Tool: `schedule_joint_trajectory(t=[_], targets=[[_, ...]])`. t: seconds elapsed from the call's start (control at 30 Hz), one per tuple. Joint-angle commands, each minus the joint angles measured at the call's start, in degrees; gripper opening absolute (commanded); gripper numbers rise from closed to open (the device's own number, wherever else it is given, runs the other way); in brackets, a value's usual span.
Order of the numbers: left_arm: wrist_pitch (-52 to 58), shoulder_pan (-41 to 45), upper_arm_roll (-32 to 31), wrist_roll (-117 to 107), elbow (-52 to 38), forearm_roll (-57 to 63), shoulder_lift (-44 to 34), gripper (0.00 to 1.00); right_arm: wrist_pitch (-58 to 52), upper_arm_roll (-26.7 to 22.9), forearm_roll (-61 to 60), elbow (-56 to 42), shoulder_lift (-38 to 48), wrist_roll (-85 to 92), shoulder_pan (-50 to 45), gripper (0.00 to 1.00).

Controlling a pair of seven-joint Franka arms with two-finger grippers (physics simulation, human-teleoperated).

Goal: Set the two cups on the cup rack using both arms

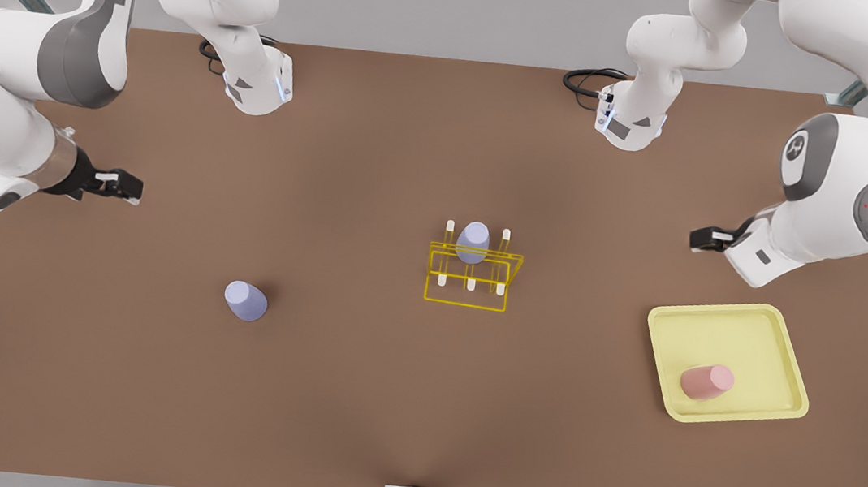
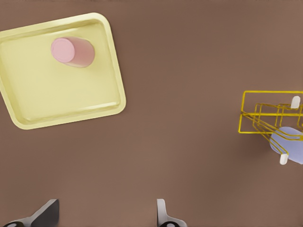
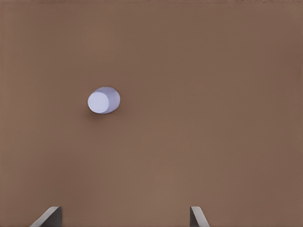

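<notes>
A pale lavender cup (image 1: pixel 245 301) (image 3: pixel 103 100) stands on the brown table at the front view's left. A pale pink cup (image 1: pixel 707 382) (image 2: pixel 72 51) stands upside down in the yellow tray. The yellow wire cup rack (image 1: pixel 471 276) (image 2: pixel 270 118) sits mid-table with another lavender cup (image 1: pixel 472 242) (image 2: pixel 289 144) on a back peg. My left gripper (image 1: pixel 708 240) (image 2: pixel 106 215) hovers open at the front view's right, behind the tray. At the front view's left my right gripper (image 1: pixel 126 185) (image 3: pixel 124 216) is open, well apart from the lavender cup.
The pale yellow flat tray (image 1: pixel 767 330) (image 2: pixel 57 94) lies at the front view's right. Both arm bases (image 1: pixel 256 84) (image 1: pixel 631 123) stand at the table's far edge. Bare table surrounds the rack.
</notes>
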State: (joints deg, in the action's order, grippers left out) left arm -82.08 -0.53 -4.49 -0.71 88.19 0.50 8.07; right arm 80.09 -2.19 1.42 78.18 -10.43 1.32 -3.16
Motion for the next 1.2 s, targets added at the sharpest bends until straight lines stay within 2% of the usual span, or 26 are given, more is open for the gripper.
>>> schedule_joint_trajectory(t=[0.0,0.07,0.1,0.13,0.17,0.23,0.27,0.4,0.53,0.7,0.87,1.17], targets=[[-2.2,-0.2,0.1,2.5,0.0,-1.2,-0.1,1.00,2.2,0.0,-0.5,0.0,0.0,0.9,0.0,1.00],[-3.2,-1.7,0.4,2.5,0.0,-0.2,3.1,1.00,2.2,0.1,0.3,-0.3,-1.6,0.3,-0.8,1.00],[-10.2,-4.2,1.7,2.5,-0.1,0.1,7.9,1.00,3.1,0.1,1.6,-0.3,-4.6,0.3,-3.5,1.00],[-15.8,-5.4,3.9,2.6,-2.0,0.0,12.9,1.00,8.1,0.1,2.8,-0.2,-9.9,-0.6,-5.9,0.97],[-16.1,-7.4,4.3,4.6,-9.1,0.0,20.4,1.00,16.7,0.1,2.3,0.4,-14.9,-1.6,-6.1,0.97],[-21.4,-11.1,4.4,13.6,-10.7,0.2,25.2,1.00,25.1,0.2,1.4,2.2,-19.6,-4.8,-7.2,0.97],[-23.7,-11.1,4.5,13.5,-10.7,0.2,26.6,1.00,32.0,0.2,0.8,6.5,-19.6,-4.8,-7.4,0.97],[-30.5,-10.3,4.5,13.2,-10.2,-0.1,28.3,1.00,45.2,0.3,0.6,14.2,-20.3,-4.8,-7.4,0.97],[-31.6,-9.7,4.4,13.1,-8.5,-0.2,30.1,1.00,52.7,1.4,0.2,18.3,-20.5,-4.9,-7.6,0.97],[-36.0,-9.7,4.4,13.2,-8.5,0.0,33.4,1.00,54.4,1.8,-0.7,19.8,-21.6,-4.8,-7.6,0.97],[-39.0,-9.7,4.5,13.1,-8.5,0.0,37.4,1.00,60.4,1.8,-0.7,28.3,-19.1,-4.8,-7.6,0.97],[-39.4,-9.2,4.5,12.0,-8.0,-0.3,39.0,1.00,66.3,1.8,-0.7,36.0,-16.8,-4.8,-7.6,0.97]])
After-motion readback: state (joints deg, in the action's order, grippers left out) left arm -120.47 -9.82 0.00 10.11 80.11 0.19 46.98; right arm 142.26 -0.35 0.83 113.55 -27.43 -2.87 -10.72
